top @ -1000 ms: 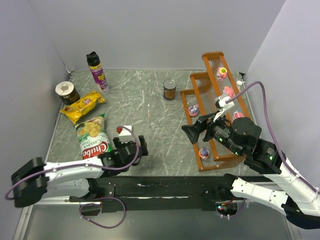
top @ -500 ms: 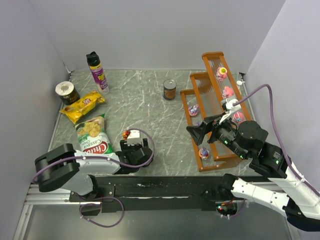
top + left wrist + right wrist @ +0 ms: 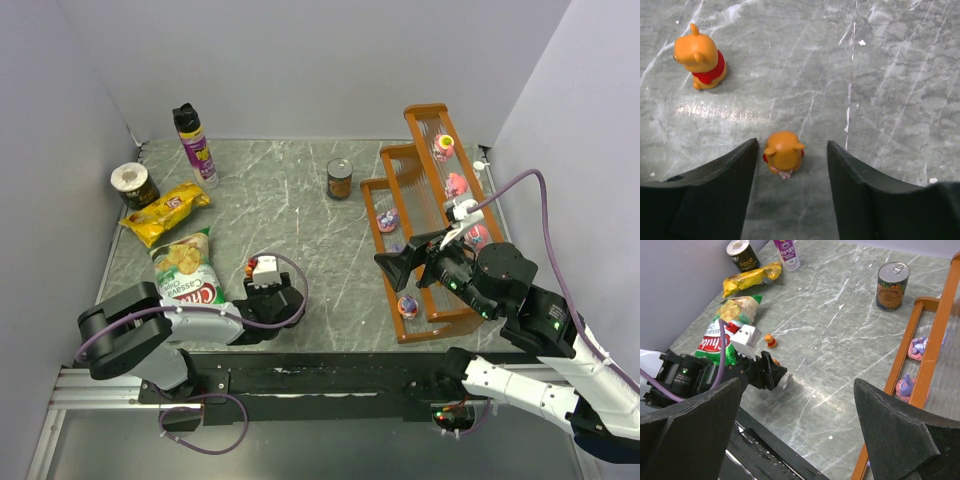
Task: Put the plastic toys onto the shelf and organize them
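Observation:
My left gripper is open and low over the table, one finger on each side of a small orange figurine and apart from it. An orange bear in a red shirt stands further off to its left; it also shows in the top view. The top view shows the left gripper near the front edge. The orange-brown stepped shelf stands at the right with several pink and purple toys on its tiers. My right gripper is open and empty, raised in front of the shelf.
A can stands mid-table near the shelf. A spray can, a round tin, a yellow snack bag and a green snack bag lie at the left. Walls close in on three sides.
My left gripper has come down toward the table and now straddles the small orange figurine. My right gripper shifted slightly right, then held still.

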Robot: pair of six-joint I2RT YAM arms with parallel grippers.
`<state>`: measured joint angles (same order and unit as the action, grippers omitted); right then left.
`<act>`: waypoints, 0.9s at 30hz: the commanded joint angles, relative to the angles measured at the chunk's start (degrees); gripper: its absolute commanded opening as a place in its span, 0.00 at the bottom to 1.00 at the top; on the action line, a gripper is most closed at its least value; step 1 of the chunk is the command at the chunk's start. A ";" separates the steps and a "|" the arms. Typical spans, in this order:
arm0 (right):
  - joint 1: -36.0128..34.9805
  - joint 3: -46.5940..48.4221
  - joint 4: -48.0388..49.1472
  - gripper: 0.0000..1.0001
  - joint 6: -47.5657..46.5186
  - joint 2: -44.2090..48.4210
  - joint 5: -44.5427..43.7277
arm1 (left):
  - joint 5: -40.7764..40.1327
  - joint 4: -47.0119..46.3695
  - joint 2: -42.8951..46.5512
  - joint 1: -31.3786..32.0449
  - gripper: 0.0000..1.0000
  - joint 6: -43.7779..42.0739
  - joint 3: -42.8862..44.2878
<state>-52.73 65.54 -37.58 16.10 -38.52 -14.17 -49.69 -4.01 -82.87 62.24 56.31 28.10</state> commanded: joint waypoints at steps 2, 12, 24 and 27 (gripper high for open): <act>0.00 -0.06 0.23 1.00 0.78 0.99 -1.47 | 0.91 -3.73 -0.89 -1.15 0.59 -1.29 0.11; -0.09 0.03 -0.04 1.00 1.04 0.91 -1.91 | 0.74 -3.81 -3.26 -1.50 0.41 -0.94 0.82; -0.01 0.55 -0.65 1.00 1.04 1.43 -3.05 | 5.12 -7.93 0.51 -1.51 0.01 -14.28 4.24; -0.09 0.91 -0.91 1.00 1.13 2.04 -3.49 | 10.48 -12.33 2.18 -1.59 0.01 -22.72 6.52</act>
<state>-52.73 65.54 -38.63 16.91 -37.93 -15.90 -45.41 -8.14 -84.49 60.82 45.41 30.02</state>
